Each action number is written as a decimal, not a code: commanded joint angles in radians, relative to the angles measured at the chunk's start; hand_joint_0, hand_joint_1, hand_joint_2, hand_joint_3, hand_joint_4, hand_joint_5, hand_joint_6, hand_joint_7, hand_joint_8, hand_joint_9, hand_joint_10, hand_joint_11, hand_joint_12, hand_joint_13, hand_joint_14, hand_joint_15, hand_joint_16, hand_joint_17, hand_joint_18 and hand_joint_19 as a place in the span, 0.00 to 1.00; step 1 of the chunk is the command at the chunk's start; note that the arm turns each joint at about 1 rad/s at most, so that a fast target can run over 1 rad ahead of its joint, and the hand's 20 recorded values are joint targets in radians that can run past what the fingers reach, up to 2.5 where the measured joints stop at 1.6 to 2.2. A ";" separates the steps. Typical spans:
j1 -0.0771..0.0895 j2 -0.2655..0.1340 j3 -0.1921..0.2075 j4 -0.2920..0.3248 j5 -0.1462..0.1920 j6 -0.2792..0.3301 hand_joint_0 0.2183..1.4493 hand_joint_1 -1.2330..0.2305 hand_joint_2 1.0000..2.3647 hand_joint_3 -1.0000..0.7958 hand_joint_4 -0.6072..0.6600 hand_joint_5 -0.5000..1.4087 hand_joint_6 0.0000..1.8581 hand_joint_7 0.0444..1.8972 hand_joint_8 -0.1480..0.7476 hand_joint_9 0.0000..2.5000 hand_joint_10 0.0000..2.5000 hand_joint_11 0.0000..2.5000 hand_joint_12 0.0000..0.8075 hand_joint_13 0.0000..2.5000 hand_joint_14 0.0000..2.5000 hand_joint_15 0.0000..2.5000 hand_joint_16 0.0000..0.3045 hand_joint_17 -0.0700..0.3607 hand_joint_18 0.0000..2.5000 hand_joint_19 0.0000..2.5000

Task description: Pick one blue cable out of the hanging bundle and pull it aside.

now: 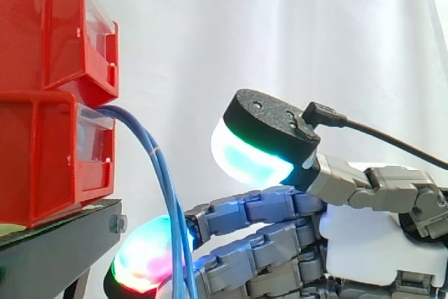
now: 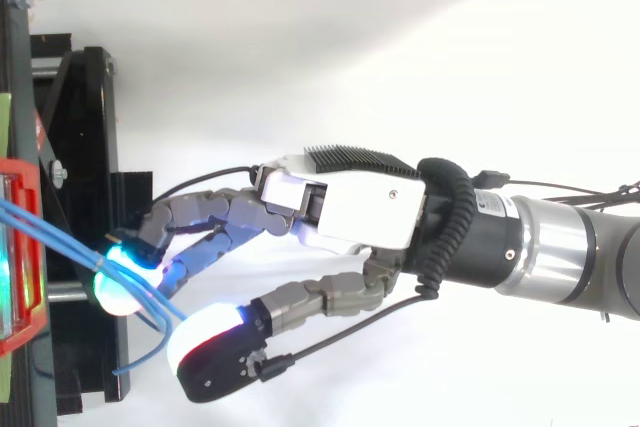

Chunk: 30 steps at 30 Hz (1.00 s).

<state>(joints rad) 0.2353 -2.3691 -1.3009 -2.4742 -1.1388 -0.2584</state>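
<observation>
While the hand (image 2: 350,209) is lying open against the bundle (image 1: 155,152) instead of closing on a single strand, the hazards are listing as follows.

- Wrong count: several blue cables are running side by side across the fingertips (image 2: 122,279). A pinch made here is likely taking two or three together. I cannot tell whether any one strand is sitting apart from the rest.
- Slip: nothing is clamping the cables, so a sideways sweep is probably letting them slide off the rounded pads.
- Snag: the cables are feeding out of the lower bin (image 1: 42,159) at the left. A hard pull is risking strain at the bin's front lip, or a shifted bin.
- Collision: the fingertips are working just beside the right edge of the stand (image 1: 63,232), so a careless move left is risking a knock.

Hand:
- It is reaching in from the right, with its fingers stretching nearly straight toward the left.
- The thumb (image 1: 255,148) is standing well apart from them on the near side, so the hand is gripping nothing.
- The fingers are touching the bundle where it is hanging, and one glowing pad is poking past it to the left.

Cables: these are arcing right and down from the bin and are hanging across the fingers, just right of the stand.
</observation>
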 commanded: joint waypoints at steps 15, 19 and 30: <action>-0.017 0.001 0.054 -0.106 -0.047 0.136 0.27 0.44 0.00 0.31 0.70 0.20 0.27 0.52 0.47 0.34 0.01 0.14 0.39 0.20 0.00 0.05 0.16 0.41 0.19 0.13; -0.025 0.001 0.083 -0.176 -0.056 0.156 0.28 0.43 0.00 0.31 0.69 0.21 0.27 0.53 0.47 0.35 0.01 0.15 0.39 0.20 0.00 0.05 0.16 0.41 0.19 0.13; -0.037 0.001 0.111 -0.213 -0.056 0.163 0.28 0.42 0.00 0.32 0.64 0.21 0.27 0.62 0.47 0.35 0.01 0.15 0.39 0.20 0.00 0.05 0.16 0.41 0.19 0.13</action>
<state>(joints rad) 0.1993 -2.3685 -1.2018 -2.6811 -1.1949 -0.0955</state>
